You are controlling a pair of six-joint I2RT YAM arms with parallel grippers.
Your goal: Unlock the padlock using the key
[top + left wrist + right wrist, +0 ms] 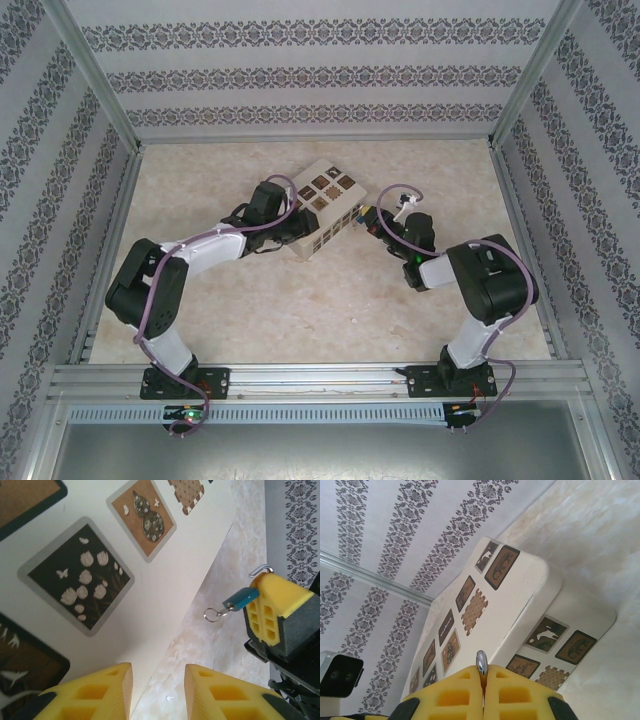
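In the left wrist view the padlock's blue body (241,599) juts out sideways from my right gripper (265,605), which is shut on it above the table. Its silver shackle (261,570) pokes past the yellow fingertips. In the right wrist view that shackle (481,661) shows between the closed pads. A thin silvery piece with a small ring (214,614) sticks out of the body's free end; it looks like the key, but I cannot tell for sure. My left gripper (158,680) is open and holds nothing, beside the edge of the beige box (165,580).
The beige box (325,200) with dark patterned squares lies mid-table, and my left gripper (298,222) is at its left side. My right gripper (385,222) hovers just right of the box. Patterned walls and metal rails enclose the marbled table (330,300).
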